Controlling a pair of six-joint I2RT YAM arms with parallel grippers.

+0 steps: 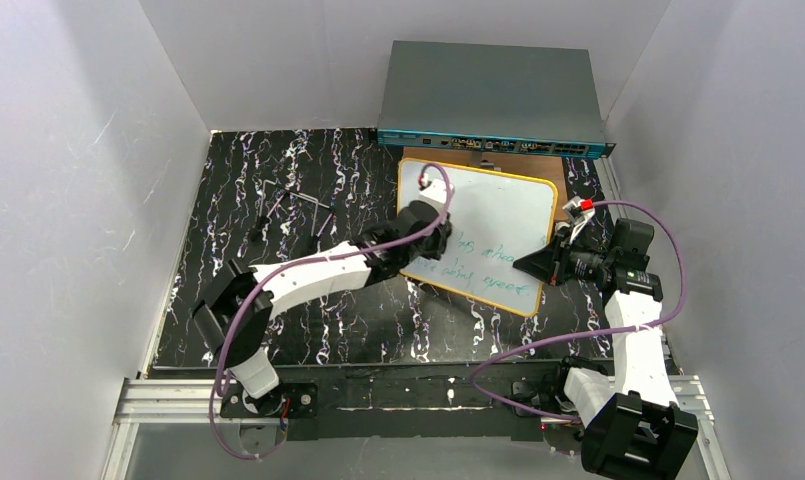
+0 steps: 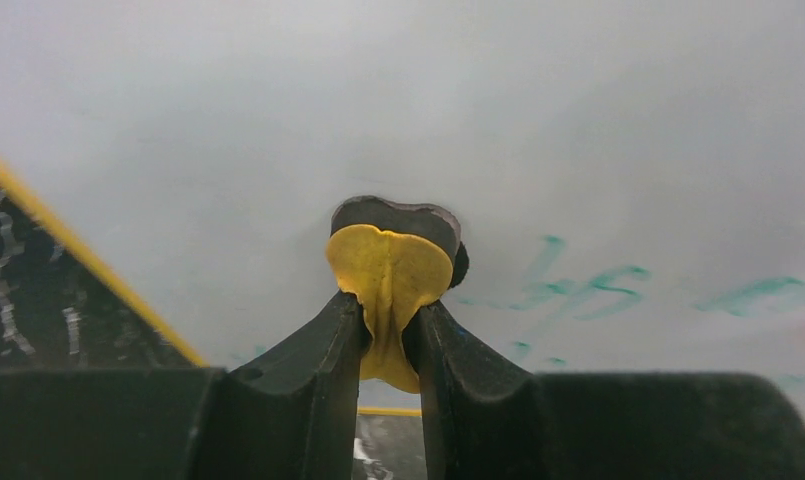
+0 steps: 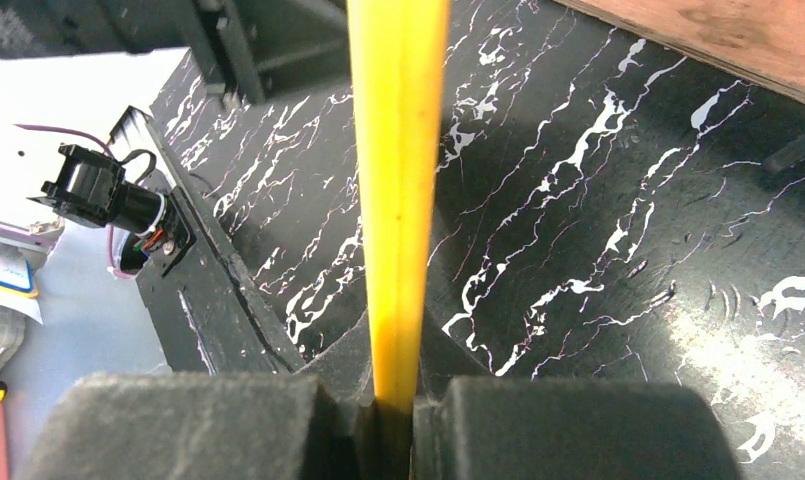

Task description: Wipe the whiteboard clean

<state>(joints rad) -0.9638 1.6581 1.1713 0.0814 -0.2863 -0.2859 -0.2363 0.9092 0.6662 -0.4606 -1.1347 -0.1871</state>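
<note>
Black left fingers fill the bottom of the left wrist view, pinched together on a small yellow eraser pad whose dark felt face is pressed flat to the whiteboard. Just beside the pad, to its right in that view, run smeared green strokes that it has not reached. On the other side, the right fingers are clamped on the board's yellow rim, seen edge-on with the black marbled surface on either side (whether that edge is lifted or lying flat cannot be told). From above, the whiteboard lies at an angle near the middle of the surface, its far edge overlapping a brown wooden board in front of a grey box. The left fingers sit at the board's left side, the right fingers at its near right edge. My reading is that the job is partway through: the far and middle areas look clean white, while about 2 lines of green handwriting remain along the near strip between the 2 arms. What is left, judging from this, is to sweep the pad rightward across those lines while the right side keeps the board braced.
</note>
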